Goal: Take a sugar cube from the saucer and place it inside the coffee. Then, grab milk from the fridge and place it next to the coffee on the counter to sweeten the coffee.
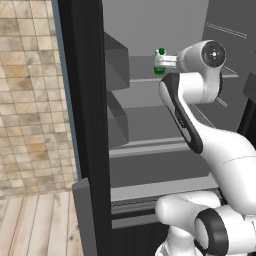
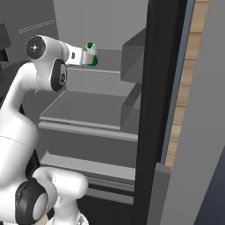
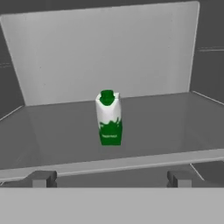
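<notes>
Gripper jaws wide, straight path ahead to milk, nothing between. Shelf bare left and right of carton; fridge back wall behind, door racks off left.

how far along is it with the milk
Done: the fridge stands open and the arm reaches inside. In hand: the open gripper faces the milk, upright on a shelf, not gripped. Left: grasp it, carry it to the counter.
</notes>
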